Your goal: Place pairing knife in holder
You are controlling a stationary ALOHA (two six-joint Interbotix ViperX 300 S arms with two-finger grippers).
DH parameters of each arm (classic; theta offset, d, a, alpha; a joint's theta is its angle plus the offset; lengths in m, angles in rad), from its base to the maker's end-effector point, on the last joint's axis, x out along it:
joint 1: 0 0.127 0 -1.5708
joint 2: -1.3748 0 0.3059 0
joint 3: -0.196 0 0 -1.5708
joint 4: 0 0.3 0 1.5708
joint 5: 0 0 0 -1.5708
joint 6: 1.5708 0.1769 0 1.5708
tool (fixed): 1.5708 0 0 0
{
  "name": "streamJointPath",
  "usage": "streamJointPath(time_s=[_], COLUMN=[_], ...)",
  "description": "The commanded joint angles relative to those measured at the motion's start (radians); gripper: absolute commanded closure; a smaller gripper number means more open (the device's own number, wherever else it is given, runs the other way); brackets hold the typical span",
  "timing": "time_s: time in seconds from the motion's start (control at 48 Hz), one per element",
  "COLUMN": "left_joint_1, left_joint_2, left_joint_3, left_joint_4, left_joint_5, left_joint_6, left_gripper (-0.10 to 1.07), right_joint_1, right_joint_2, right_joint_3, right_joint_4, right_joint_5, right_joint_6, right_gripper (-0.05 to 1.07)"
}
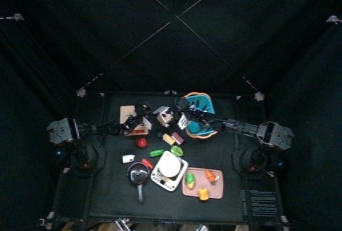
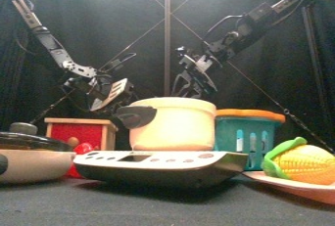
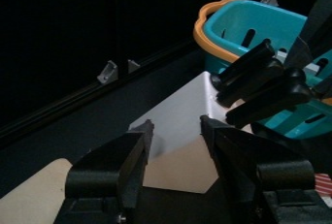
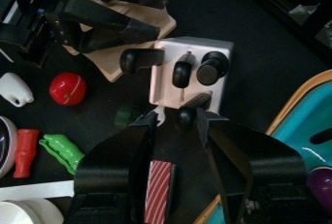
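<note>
— Right fingers (image 4: 123, 155)?
— Apart and empty, just over the holder (image 4: 195, 53). Four black knife handles (image 4: 212, 66) stick out of its slots; I cannot tell which is the paring knife.
— Left fingers (image 3: 123, 160)?
— Open and empty, just short of the holder. Seen from above, the basket (image 1: 201, 107) sits at its three o'clock on the desk (image 1: 107, 190).

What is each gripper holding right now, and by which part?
Right gripper: nothing, jaws open above the knife holder. Left gripper: nothing, jaws open just short of the holder's sloped white body.
</note>
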Motion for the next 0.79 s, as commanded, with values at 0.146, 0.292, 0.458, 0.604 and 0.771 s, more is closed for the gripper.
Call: streamJointPath(time_s=[0.146,0.292,0.458,0.604,0.771], left_joint_1=[0.003,0.008,0.017,0.023,0.017], left_joint_2=[-0.021,-0.046,-0.075,-0.103,-0.164], left_joint_3=[-0.017,-0.006,0.003,0.015,0.044], left_joint_4=[0.002,0.002,0.002,0.002,0.014], left_joint_5=[-0.003,-0.003,-0.003,-0.003,-0.003], left_joint_6=[0.0,0.002,0.002,0.002,0.005], left_gripper=[0.15,0.15,0.15,0.15,0.15], right_joint_1=[0.003,0.002,0.002,0.002,0.008], right_joint_2=[-0.02,-0.046,-0.069,-0.095,-0.146], right_joint_3=[-0.012,-0.015,-0.005,0.011,0.034], right_joint_4=[0.006,-0.015,-0.018,-0.023,-0.023], right_joint_5=[0.008,0.012,0.012,0.012,0.014], right_joint_6=[-0.002,-0.005,-0.003,-0.003,-0.003], right_gripper=[0.26,0.24,0.14,0.05,0.04])
